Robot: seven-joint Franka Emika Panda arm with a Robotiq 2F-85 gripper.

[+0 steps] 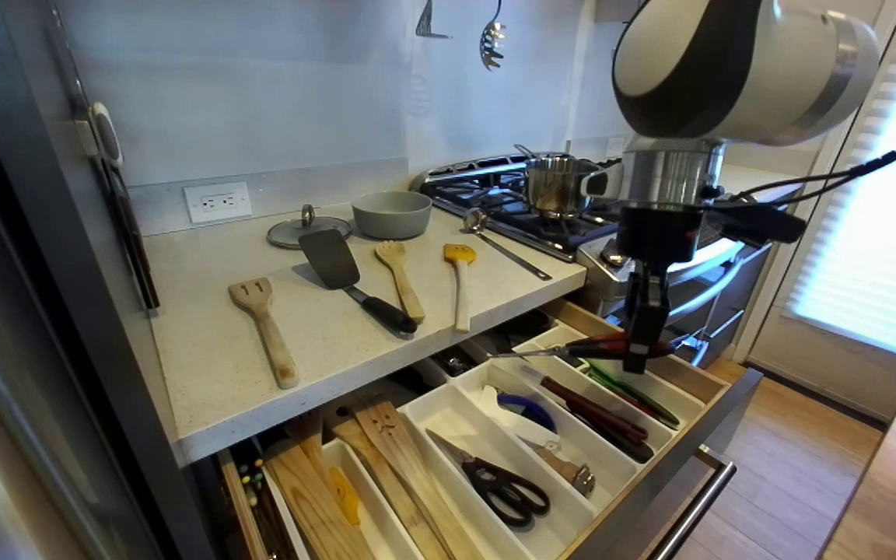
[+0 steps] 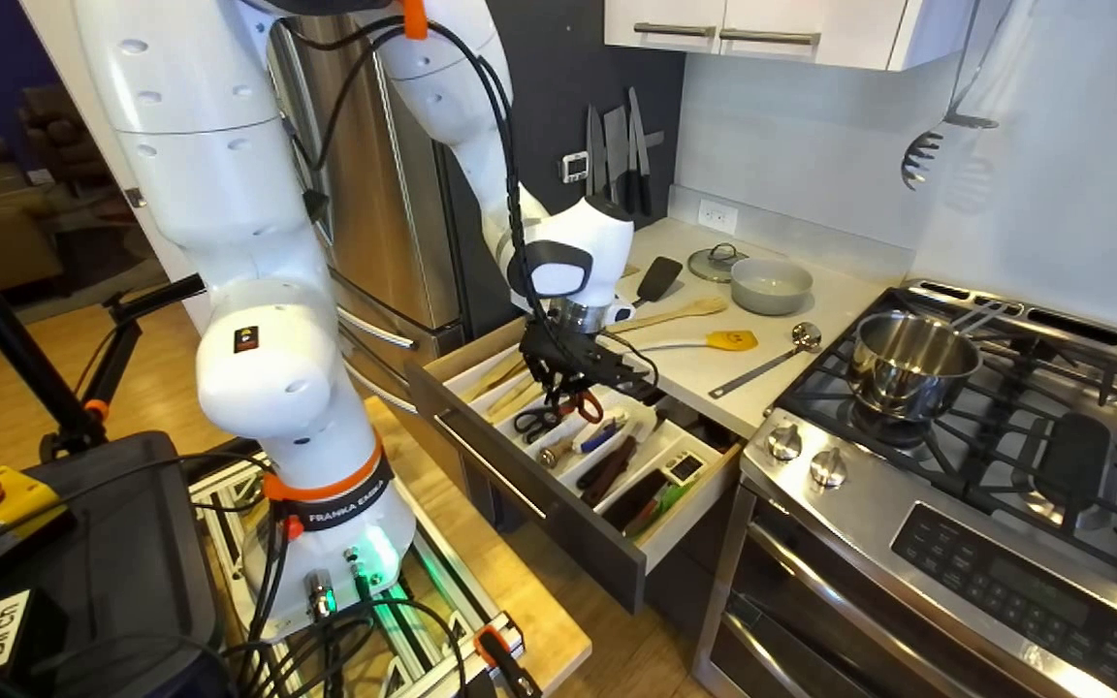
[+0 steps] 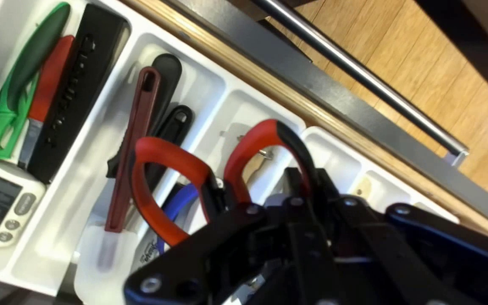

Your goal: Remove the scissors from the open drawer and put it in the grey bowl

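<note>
Red-and-black-handled scissors hang roughly level above the open drawer, tips pointing toward the counter. They also show in an exterior view and in the wrist view, where their blades are hidden behind the gripper. My gripper is shut on one handle loop; in the wrist view the fingertips pinch its side. A second, black-handled pair of scissors lies in a drawer compartment. The grey bowl stands upright on the counter, apart from the gripper; it also shows in an exterior view.
A wooden slotted turner, black spatula, wooden fork, yellow spatula and steel ladle lie on the counter. A glass lid is beside the bowl. A steel pot stands on the stove.
</note>
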